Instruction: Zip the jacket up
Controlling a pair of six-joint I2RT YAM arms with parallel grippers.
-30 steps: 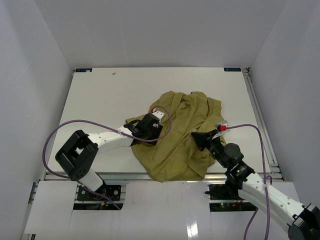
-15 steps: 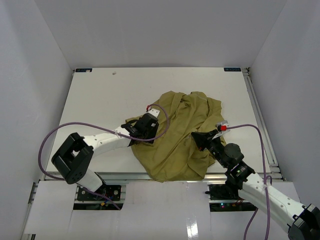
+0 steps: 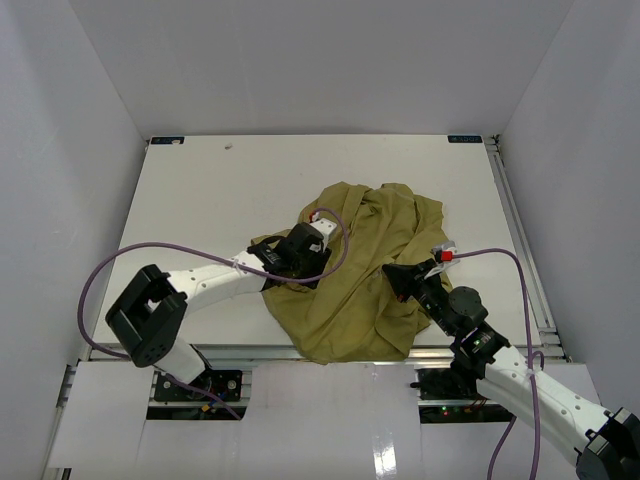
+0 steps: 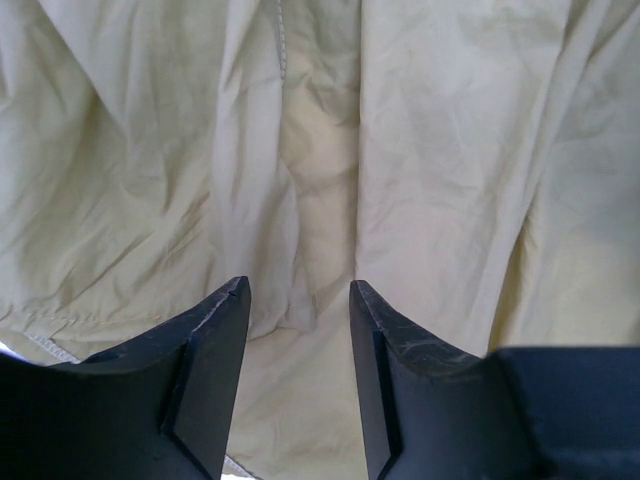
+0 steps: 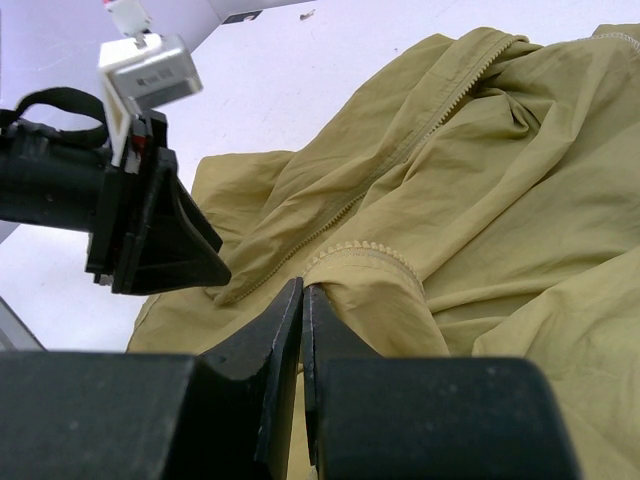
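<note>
The jacket lies crumpled on the white table, right of centre and reaching down to the near edge. It is an olive-yellow heap of thin, wrinkled fabric, bunched highest at its far side and spreading into a flatter flap at the near left.

From the right wrist view a line of zipper teeth runs diagonally across the cloth from far right to near left. A stitched hem curves just beyond the fingertips. Deep folds cross the fabric to the right of it.

The left gripper sits at the jacket's left edge, over the cloth. In its own view its fingers stand spread apart, with pale creased fabric filling the space beyond them and a seam running down from the top.

The right gripper is held well above the table, over the jacket's right part, pointing left toward the other gripper. Its fingers are pressed together with only a dark slit between them, their tips right at the fabric below the hem. Whether a fold is caught between them cannot be told.
</note>
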